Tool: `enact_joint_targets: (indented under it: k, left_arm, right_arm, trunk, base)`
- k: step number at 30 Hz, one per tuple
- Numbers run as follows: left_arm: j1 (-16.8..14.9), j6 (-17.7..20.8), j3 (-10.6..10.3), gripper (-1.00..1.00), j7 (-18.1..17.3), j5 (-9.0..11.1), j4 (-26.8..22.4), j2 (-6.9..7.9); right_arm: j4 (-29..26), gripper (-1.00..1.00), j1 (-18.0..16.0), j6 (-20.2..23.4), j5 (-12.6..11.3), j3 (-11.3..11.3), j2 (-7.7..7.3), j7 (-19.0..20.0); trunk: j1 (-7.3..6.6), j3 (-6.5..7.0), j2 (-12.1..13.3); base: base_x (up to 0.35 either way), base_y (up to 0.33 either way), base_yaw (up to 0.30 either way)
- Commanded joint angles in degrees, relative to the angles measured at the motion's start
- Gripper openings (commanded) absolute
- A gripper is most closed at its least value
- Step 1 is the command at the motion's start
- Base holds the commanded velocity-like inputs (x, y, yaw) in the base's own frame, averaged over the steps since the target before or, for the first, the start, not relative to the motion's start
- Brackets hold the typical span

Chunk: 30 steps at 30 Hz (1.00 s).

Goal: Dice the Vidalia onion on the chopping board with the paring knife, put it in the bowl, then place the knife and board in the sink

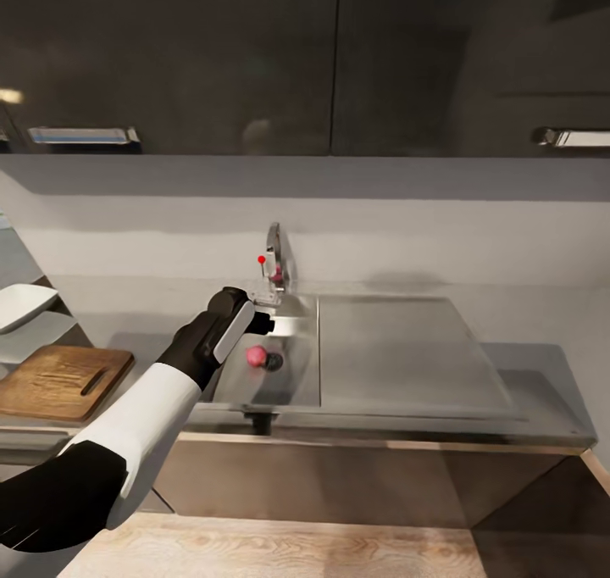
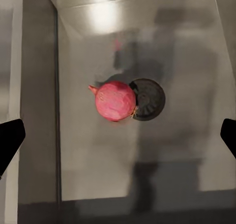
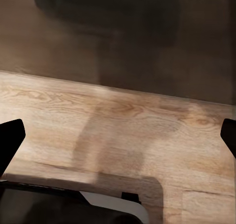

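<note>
While the left gripper (image 2: 118, 135) hung over the sink (image 1: 398, 349), the Vidalia onion (image 2: 115, 100) lay on the sink's floor

Seen from the left wrist, the pink onion sat touching the round dark drain (image 2: 149, 99), and the left gripper's two black fingers were spread wide with nothing between them. Seen from the head, the tap (image 1: 273, 264) with its red knob stood at the back of the sink, and the chopping board (image 1: 61, 381) lay on the countertop (image 1: 542, 375) left of the sink, with the white bowl (image 1: 21, 304) behind it. The right gripper (image 3: 118, 140) was wide open too, empty, over the wooden floor (image 3: 123, 130)
</note>
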Motion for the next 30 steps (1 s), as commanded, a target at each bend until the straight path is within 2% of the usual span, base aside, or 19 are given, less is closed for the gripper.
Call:
enact_joint_targets:
  k: [1,7,24,30]
  left_arm:
    - [-0.06,0.13,-0.14,1.00,0.52,0.59,-0.01,0.02]
    - [-0.06,0.13,-0.15,1.00,0.37,0.66,0.75,0.02]
    - [-0.06,0.03,-0.15,1.00,0.26,0.77,1.72,0.02]
    - [-0.06,0.02,-0.15,1.00,0.19,0.83,2.99,0.02]
  right_arm:
    - [-0.07,1.00,-0.02,-0.16,0.31,-0.28,0.09,0.43]
    - [-0.11,1.00,-0.02,-0.16,0.31,-0.30,0.09,0.43]
    - [-0.09,1.00,-0.02,-0.16,0.31,-0.30,0.09,0.34]
    - [-0.12,1.00,-0.02,-0.16,0.31,-0.30,0.09,0.34]
  trunk:
    - [0.05,-0.20,-0.12]
    - [0.05,-0.75,-0.12]
    - [0.05,-2.31,-0.12]
    - [0.05,-2.86,-0.12]
  base:
    - [0.219,0.000,0.000]
    - [0.205,0.000,0.000]
    - [0.013,0.000,0.000]
    - [0.128,0.000,0.000]
